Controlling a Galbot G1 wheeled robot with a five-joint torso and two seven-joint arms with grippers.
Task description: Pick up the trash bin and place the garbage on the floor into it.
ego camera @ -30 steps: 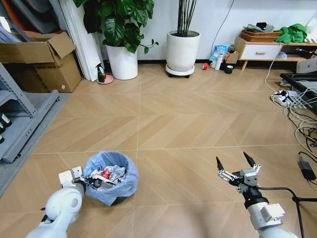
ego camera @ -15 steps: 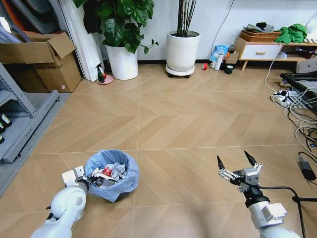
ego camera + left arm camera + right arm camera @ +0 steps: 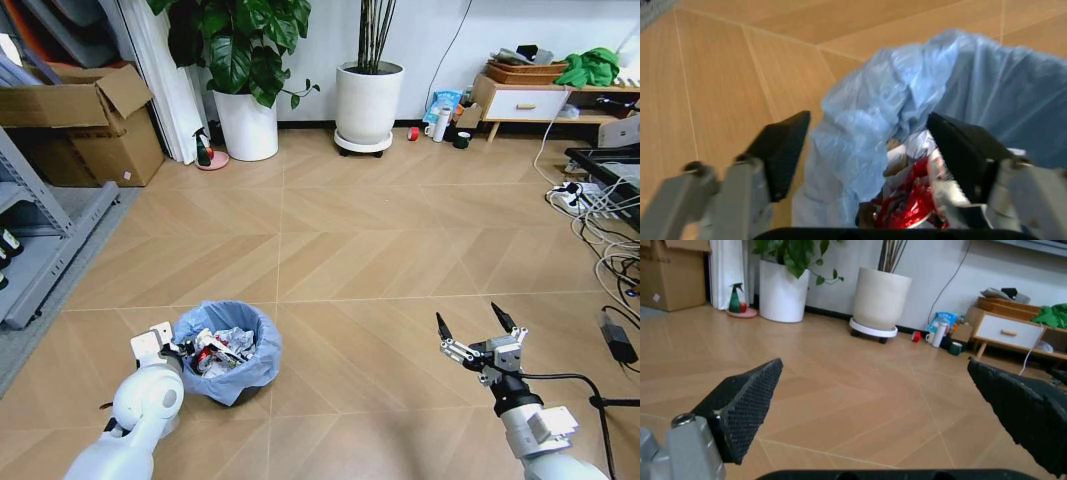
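Head view: trash bin (image 3: 228,350) stands on the floor (image 3: 380,260), holding crumpled garbage (image 3: 220,347). Left gripper (image 3: 870,150) is at its near-left rim, jaws wide, straddling the bag-lined edge. Right gripper (image 3: 477,334) hovers well apart, jaws wide, empty. Left arm is nearer.

You see the trash bin (image 3: 228,352) lined with thin, crinkled light-blue plastic film, holding crumpled white paper and a glossy red wrapper (image 3: 907,205). The floor (image 3: 380,250) reads as smooth wood-look plank with a soft satin sheen. The right gripper (image 3: 907,390) carries matt black fingertips (image 3: 750,405) with a fine dimpled texture on grey metal links, and the left gripper (image 3: 873,150) has smooth matt black pads (image 3: 783,150).
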